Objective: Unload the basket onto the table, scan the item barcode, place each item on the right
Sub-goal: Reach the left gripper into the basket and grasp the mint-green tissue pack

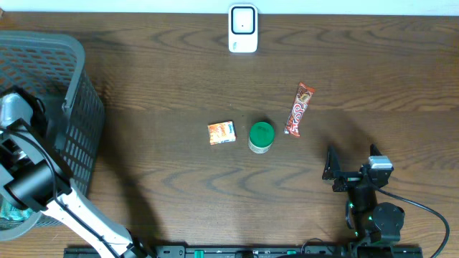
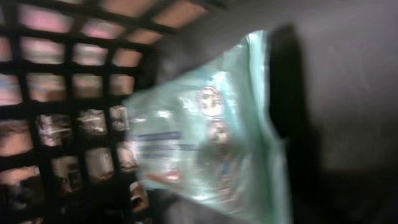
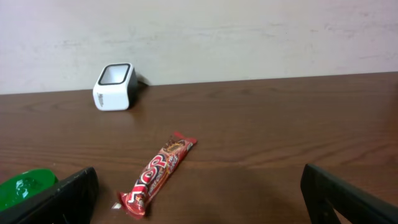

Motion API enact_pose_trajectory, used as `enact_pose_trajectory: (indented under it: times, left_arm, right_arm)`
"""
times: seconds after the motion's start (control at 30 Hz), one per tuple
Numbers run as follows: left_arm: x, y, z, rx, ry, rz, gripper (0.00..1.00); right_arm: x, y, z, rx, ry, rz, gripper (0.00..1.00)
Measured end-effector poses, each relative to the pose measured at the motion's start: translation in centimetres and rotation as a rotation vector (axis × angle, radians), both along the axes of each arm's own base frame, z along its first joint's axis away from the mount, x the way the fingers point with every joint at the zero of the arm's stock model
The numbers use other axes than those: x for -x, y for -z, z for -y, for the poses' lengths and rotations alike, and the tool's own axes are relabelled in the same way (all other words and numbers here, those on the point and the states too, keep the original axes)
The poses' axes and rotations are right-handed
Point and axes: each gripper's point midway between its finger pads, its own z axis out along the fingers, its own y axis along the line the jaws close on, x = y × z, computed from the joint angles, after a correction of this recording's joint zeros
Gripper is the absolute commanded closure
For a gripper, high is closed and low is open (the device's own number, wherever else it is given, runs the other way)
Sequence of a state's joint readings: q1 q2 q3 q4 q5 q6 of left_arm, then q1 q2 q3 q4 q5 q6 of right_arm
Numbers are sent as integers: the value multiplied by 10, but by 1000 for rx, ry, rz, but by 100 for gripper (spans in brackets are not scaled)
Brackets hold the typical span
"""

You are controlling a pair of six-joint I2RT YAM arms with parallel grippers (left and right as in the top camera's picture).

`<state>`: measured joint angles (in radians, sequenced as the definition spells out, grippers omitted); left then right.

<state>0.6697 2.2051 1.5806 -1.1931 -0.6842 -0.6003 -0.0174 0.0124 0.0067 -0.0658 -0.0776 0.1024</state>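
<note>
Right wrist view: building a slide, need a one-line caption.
Open right gripper faces a red candy bar lying on the wooden table, white scanner standing beyond it.

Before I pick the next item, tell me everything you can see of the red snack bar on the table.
The red snack bar is a long, slim bar in a glossy red wrapper that looks like plastic film, with pale lettering along it and crimped ends. It looks unopened. It lies flat on the dark wooden table, set slantwise, its nearer end toward the green-lidded jar on its left, with a gap between them. Only the table touches it.
</note>
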Motion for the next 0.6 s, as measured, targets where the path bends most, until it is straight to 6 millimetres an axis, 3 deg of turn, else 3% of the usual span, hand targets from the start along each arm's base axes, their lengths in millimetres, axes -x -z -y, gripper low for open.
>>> enact_pose_trajectory:
  times: [0.13,0.23,0.5,0.6]
  left_arm:
    - [4,9,5,36,-19,1,71]
    - [4,11,7,52,-24,9,92]
    - [5,14,13,93,-36,9,93]
    - [5,9,24,175,-63,15,93]
  right_arm:
    - [0,0,0,0,0,0,1]
    - [0,0,0,0,0,0,1]
    - [0,0,0,0,0,0,1]
    - [0,0,0,0,0,0,1]
